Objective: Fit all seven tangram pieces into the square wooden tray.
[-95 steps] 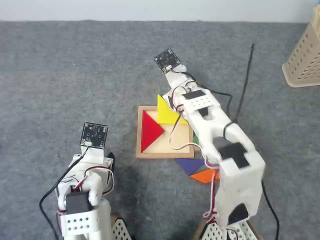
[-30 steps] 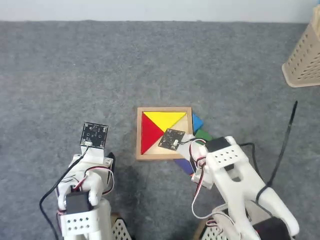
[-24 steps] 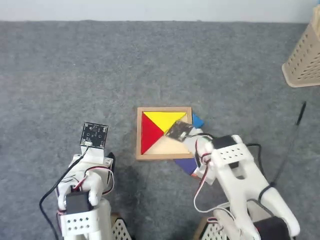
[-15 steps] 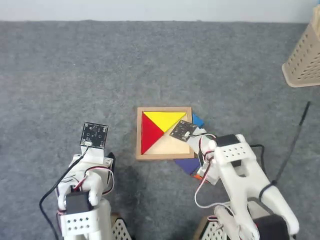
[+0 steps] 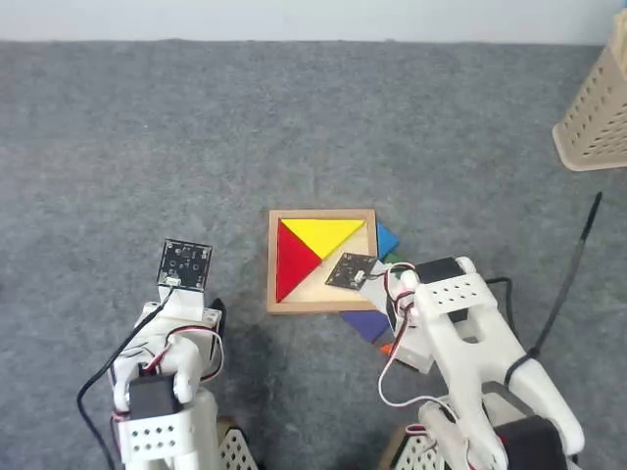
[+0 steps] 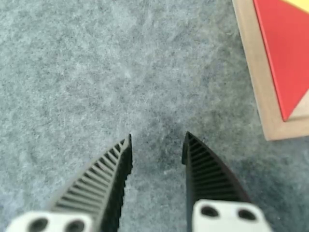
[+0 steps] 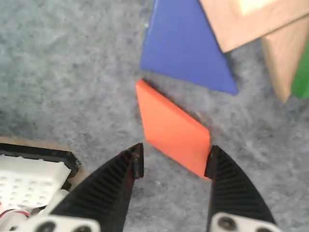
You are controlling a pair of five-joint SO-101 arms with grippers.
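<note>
Looks like we're at the pick-up stage for piece number three. The right gripper [image 7: 175,155] hangs over the orange parallelogram [image 7: 174,130], jaws spread wide with one finger on each side of its near end, and nothing is pinched yet. My guess is the next move calls for dropping a bit lower so the fingers straddle the piece, then closing on it. It lies flat on the carpet, so the grab could easily skid. After that it needs lifting and turning to suit the bare wood. The square wooden tray [image 5: 309,306] holds two pieces so far: the red triangle [image 5: 293,259] fills its 9 o'clock side and the yellow triangle [image 5: 321,233] its 12 o'clock side, both flat and meeting in the middle. The 3 and 6 o'clock parts are bare. The loose pieces sit just outside the tray: the light blue piece [image 5: 387,238] and green piece [image 7: 301,75] are around 3 o'clock, and the dark blue triangle [image 7: 186,46] and the orange one are near 5 o'clock. The left gripper [image 6: 157,145] is parked at the tray's 8 o'clock, over carpet, partly open and empty.
</note>
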